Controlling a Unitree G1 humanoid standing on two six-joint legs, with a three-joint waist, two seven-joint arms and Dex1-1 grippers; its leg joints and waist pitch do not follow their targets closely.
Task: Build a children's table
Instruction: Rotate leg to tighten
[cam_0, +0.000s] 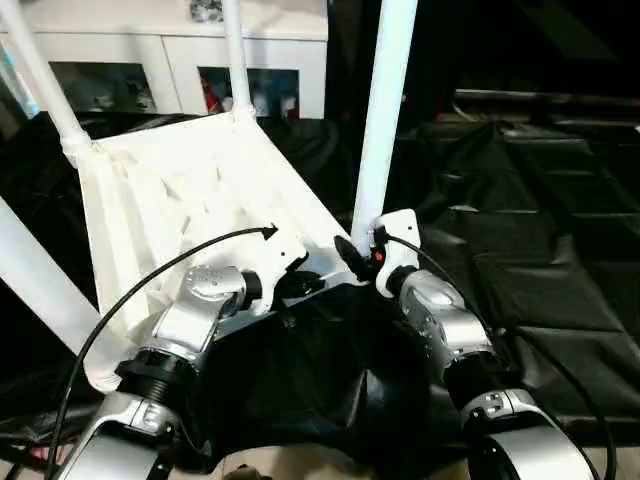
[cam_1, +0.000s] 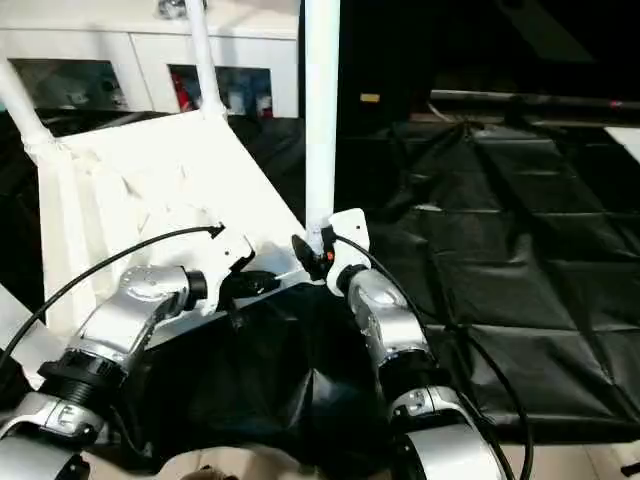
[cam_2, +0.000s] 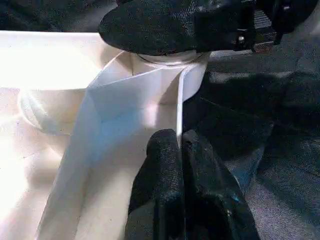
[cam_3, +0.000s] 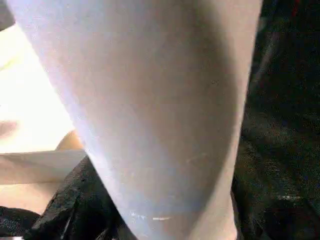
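- The black sheet covers the floor in front of me, creased into panels, and the work lies on it.
- Behind it stands a white cabinet with glass doors and coloured items inside.
- The tabletop lies underside up and tilted, its ribbed underside facing me, with its near edge between my two arms.
- Two legs already stand in the far corner sockets, and another white tube crosses the lower left of my left eye view.
- The near-right leg rises almost upright from the corner socket just beside my right hand.
- My right hand is at the foot of this leg, its black fingers pressed against the tube right above the socket; in the right wrist view the tube sits close against my palm, so I take it as clamped on the leg.
- My left hand is closed on the thin rim wall of the tabletop just below that socket, one finger on each side of the wall.
- A black cable loops from each of my wrists.
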